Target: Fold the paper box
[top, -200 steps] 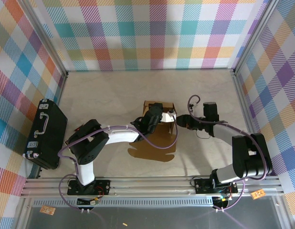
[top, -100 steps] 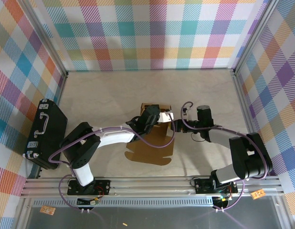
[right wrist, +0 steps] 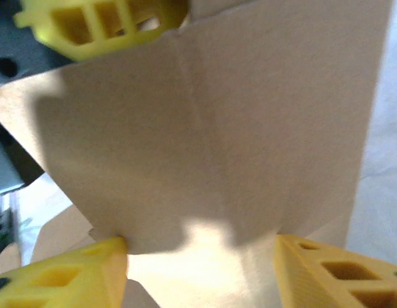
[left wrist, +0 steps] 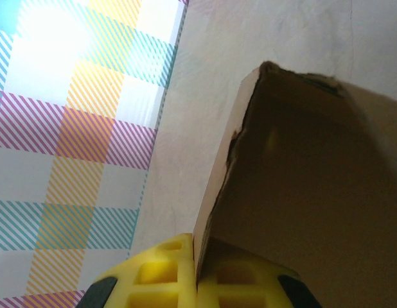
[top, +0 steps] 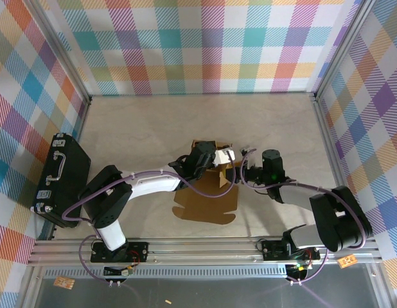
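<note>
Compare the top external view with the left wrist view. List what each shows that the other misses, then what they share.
Top external adds the black hard case with a handle at the far left, and the right gripper beside the box's raised part. Left wrist adds the close-up: the left gripper pinched shut on an upright cardboard edge. Shared: the brown kraft paper box, the pale table and the plaid wall.

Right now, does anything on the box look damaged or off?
On the paper box, the raised panel pinched by the left gripper has a ragged top corner and a nick in its edge; it looks torn.
</note>
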Controlling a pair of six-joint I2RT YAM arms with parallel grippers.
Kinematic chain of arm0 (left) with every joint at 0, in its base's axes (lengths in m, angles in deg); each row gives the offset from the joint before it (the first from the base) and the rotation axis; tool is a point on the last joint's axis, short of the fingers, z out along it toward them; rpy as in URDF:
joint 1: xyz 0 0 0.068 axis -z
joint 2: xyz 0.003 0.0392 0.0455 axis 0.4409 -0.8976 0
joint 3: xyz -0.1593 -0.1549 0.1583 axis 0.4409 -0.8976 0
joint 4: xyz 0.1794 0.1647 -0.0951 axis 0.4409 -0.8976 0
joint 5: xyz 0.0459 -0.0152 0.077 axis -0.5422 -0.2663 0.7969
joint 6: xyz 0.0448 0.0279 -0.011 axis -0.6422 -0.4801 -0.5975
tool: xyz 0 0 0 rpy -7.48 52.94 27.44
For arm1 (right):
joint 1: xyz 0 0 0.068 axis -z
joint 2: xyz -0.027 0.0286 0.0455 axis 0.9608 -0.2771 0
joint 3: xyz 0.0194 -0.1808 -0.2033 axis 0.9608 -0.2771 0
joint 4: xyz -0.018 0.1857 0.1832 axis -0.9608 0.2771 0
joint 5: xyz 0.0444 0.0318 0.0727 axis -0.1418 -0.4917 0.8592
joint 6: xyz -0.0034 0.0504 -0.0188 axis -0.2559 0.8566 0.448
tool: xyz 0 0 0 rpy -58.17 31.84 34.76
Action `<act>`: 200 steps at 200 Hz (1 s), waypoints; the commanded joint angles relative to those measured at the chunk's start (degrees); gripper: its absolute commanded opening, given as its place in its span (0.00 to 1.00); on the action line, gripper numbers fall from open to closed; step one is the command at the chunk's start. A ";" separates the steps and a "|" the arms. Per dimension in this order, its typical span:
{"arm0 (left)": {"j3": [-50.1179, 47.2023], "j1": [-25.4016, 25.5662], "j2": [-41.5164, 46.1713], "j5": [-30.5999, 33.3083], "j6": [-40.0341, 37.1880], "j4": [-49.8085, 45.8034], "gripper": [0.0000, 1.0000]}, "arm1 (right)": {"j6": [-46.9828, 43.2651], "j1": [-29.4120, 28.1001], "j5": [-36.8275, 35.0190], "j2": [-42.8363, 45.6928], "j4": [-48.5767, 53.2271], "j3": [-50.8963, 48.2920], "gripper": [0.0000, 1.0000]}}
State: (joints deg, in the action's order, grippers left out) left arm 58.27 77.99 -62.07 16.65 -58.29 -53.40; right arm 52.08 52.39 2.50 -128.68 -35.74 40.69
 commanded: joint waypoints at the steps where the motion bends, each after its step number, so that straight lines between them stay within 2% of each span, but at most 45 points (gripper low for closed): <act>1: 0.32 0.72 0.57 -2.92 3.23 -2.67 0.00 | -2.98 -2.40 -13.46 -0.86 -7.81 -0.50 0.51; 28: 0.06 0.81 1.41 -3.21 4.28 -4.39 0.00 | -4.18 -3.20 -15.34 -4.97 -13.16 -1.13 0.48; 47: 0.42 0.81 1.47 -3.30 5.30 -5.98 0.00 | -6.66 -5.85 -20.85 -8.26 -21.88 -3.92 0.64; 79: 0.05 0.90 0.95 -3.92 5.56 -7.17 0.00 | -12.01 -9.73 -32.11 -12.87 -30.36 -4.66 0.65; 86: 0.03 0.90 0.92 -3.97 5.50 -7.45 0.00 | -13.10 -10.39 -34.50 -13.58 -31.29 -4.42 0.61; 124: 1.27 0.79 1.10 -3.50 6.53 -10.44 0.00 | -17.96 -12.49 -40.74 -17.88 -36.35 -2.99 0.21; 148: 2.24 0.72 0.93 -3.43 7.73 -12.36 0.00 | -18.35 -12.97 -40.46 -20.43 -39.32 -2.48 0.09; 161: 2.06 0.72 1.13 -4.14 8.46 -12.37 0.02 | -18.48 -13.52 -40.45 -21.31 -40.01 -2.29 0.07; 170: 2.19 0.63 1.26 -4.83 9.15 -12.82 0.08 | -18.75 -13.87 -40.39 -21.53 -39.80 -2.05 0.05; 185: 3.40 0.56 1.75 -6.23 11.72 -15.01 0.31 | -19.49 -14.33 -41.11 -22.19 -39.41 -1.39 0.02; 200: 7.17 0.06 3.40 -8.71 17.12 -20.86 0.48 | -19.47 -14.34 -41.33 -22.84 -39.58 -1.14 0.00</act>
State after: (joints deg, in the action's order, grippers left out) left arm 61.14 78.10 -60.67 15.53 -49.46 -64.02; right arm 35.10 39.19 -39.82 -150.32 -72.06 38.04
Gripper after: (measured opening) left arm 0.371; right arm 0.094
